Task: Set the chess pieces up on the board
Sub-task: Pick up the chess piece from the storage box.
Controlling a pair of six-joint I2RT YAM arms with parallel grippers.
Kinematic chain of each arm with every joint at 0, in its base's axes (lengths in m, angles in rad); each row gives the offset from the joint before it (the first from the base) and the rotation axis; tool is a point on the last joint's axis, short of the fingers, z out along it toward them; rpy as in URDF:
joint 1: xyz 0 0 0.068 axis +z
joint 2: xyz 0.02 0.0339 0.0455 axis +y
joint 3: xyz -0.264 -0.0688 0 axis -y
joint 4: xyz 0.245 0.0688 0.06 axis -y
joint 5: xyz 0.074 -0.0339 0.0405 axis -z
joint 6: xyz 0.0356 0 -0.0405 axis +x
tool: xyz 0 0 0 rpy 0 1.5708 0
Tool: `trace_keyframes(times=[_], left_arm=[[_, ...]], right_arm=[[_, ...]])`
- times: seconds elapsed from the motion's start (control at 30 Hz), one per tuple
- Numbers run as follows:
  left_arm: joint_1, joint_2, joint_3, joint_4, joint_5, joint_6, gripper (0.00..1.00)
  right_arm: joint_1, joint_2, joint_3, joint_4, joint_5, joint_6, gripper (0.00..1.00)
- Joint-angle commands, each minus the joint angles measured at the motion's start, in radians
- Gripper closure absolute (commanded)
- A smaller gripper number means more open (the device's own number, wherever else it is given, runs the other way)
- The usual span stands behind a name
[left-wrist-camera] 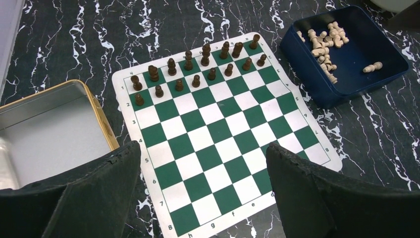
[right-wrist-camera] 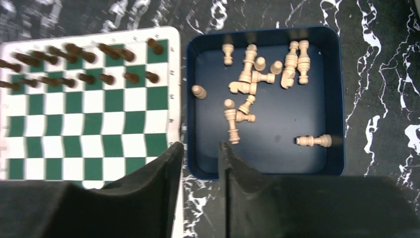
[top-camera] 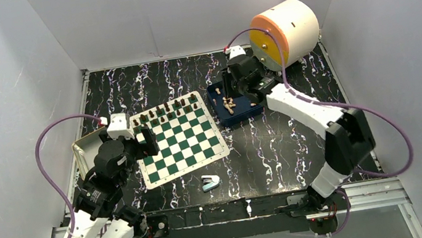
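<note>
Black marbled table (top-camera: pixel 275 147), white walls around. My left gripper (left-wrist-camera: pixel 203 148) hangs wide open over the board (top-camera: pixel 180 139), where dark chess pieces (left-wrist-camera: pixel 198 64) fill the two far rows. My right gripper (right-wrist-camera: pixel 200 146) hovers narrow above a corner of the blue tray (right-wrist-camera: pixel 334 99); it holds nothing. Tan pieces (right-wrist-camera: pixel 247 84) lie inside.

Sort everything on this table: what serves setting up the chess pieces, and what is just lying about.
For the job: board, dark pieces standing on it, light pieces lying in the blue tray.
Lying about: metal tin, light-blue stapler-like object, orange-faced white drum.
</note>
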Motion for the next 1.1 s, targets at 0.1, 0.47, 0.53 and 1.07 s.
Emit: trace_keyframes(times=[0.1,0.47,0.53,1.07], left_arm=[[-0.006,-0.005,-0.003,-0.009,-0.024,0.027,0.05],[-0.005,0.001,-0.004,-0.008,0.006,0.040,0.05],[-0.005,-0.004,-0.006,-0.007,0.006,0.041,0.05],[-0.006,-0.003,-0.009,0.003,0.013,0.045,0.05]], right_arm=[[-0.035,0.166,0.094,0.089,0.059,-0.110,0.64],[-0.112,0.406,0.223,0.140,0.048,-0.135,0.68],[-0.120,0.441,0.254,0.133,0.045,-0.139,0.68],[-0.135,0.535,0.317,0.084,0.097,-0.144,0.68]])
